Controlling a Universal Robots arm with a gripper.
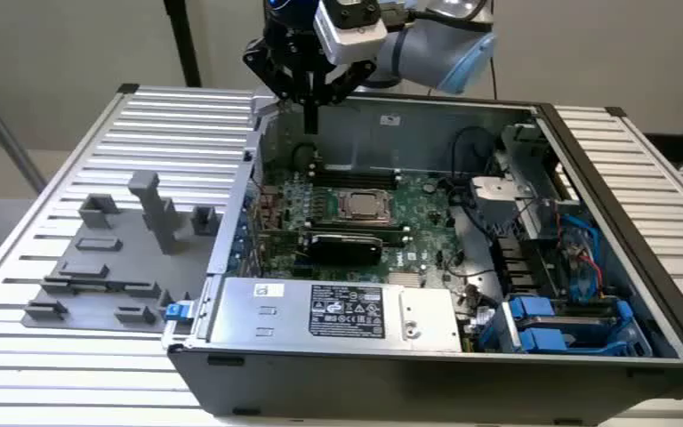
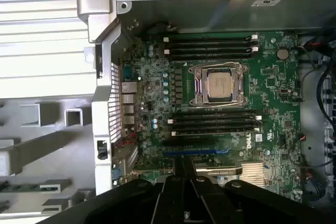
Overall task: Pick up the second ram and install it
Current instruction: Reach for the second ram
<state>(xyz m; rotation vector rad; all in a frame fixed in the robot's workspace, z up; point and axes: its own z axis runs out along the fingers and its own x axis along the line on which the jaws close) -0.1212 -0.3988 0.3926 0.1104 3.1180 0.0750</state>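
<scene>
exterior view: a white slatted bench [image 1: 33, 178] carries an open computer case [image 1: 437, 374] lying on its side, and the grey arm [image 1: 437, 44] reaches in over the case's far edge. on the bench at the exterior view's left, just beside the case, sits a grey plastic tray [image 1: 81, 267] with several blocks, one of them a tall upright post [image 1: 152, 209].

inside the case, a silver power supply box [image 1: 330, 311] lies along the near wall. beyond it is the green main board [image 1: 419, 209], and blue drive holders [image 1: 555, 329] fill the near corner at the exterior view's right. the silver processor [image 1: 365, 206] sits in its metal frame near the middle of the board. in the wrist view, long black memory slots [image 2: 210, 45] run in rows on either side of it.

the claw [image 1: 313, 129] hangs above the case's far corner at the exterior view's left, clear of the board. its two long thin fingers [image 2: 170, 192] are drawn in until the tips all but meet. nothing can be made out between them. in the wrist view the tips point down over the board, close to a blue slot [image 2: 210, 152].

the second ram [image 2: 31, 186] is a slim green stick with dark chips. it stands on its long edge in the holders of the grey tray outside the case's side wall, well apart from the claw and touched by nothing but the tray.
</scene>
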